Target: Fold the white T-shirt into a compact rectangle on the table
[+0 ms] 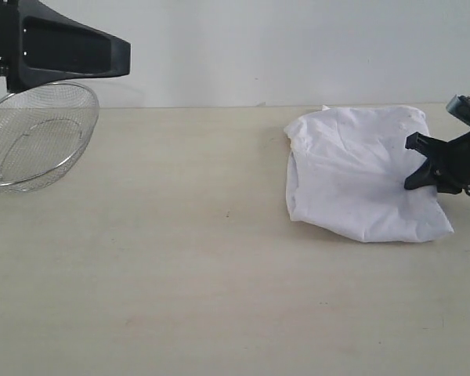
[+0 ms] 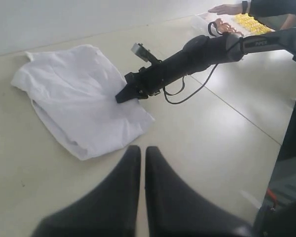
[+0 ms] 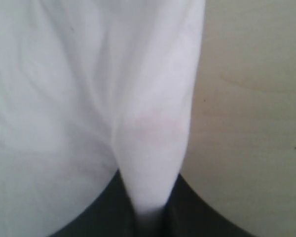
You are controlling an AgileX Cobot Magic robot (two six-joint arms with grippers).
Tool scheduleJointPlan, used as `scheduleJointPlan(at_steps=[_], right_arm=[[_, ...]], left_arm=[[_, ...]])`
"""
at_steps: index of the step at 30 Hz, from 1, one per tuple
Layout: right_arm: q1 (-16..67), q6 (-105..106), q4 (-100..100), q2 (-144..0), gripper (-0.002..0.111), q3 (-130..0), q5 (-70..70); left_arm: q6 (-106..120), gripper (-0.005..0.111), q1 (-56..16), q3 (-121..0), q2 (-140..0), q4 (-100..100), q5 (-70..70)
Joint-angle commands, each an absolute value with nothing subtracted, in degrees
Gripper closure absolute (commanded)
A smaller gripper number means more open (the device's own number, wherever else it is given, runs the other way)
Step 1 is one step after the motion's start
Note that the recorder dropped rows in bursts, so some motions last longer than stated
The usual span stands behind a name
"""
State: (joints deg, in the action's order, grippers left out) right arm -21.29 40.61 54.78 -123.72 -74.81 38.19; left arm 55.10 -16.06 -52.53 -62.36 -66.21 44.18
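Note:
The white T-shirt lies in a rumpled, roughly rectangular bundle at the right back of the table; no lettering shows. My right gripper comes in from the right edge and is shut on a raised fold of the shirt's cloth. That pinched fold runs down between its black fingers. The left wrist view shows the shirt with the right gripper at its right edge. My left gripper is shut and empty, above bare table well short of the shirt. The left arm hangs at the upper left.
A wire mesh basket sits at the back left under the left arm. In the left wrist view a person's hand and a tray of yellow items lie beyond the table's far end. A black cable loops under the right arm.

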Motion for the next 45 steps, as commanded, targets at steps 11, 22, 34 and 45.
scheduleJointPlan(at_steps=[11,22,34,45], right_arm=[[-21.70,41.55,53.22,-125.50,0.108,-74.95,38.49],[-20.55,41.23,53.69,-125.50,0.108,-74.95,39.18],[-18.76,41.01,54.83,-125.50,0.108,-74.95,38.09],[-18.76,41.01,54.83,-125.50,0.089,-74.95,37.77]], left_arm=[[54.80,0.102,-15.93,-52.30,-62.02,-66.15,43.05],[54.80,0.102,-15.93,-52.30,-62.02,-66.15,42.91],[54.80,0.102,-15.93,-52.30,-62.02,-66.15,42.91],[54.91,0.102,-15.93,-52.30,-62.02,-66.15,42.78]])
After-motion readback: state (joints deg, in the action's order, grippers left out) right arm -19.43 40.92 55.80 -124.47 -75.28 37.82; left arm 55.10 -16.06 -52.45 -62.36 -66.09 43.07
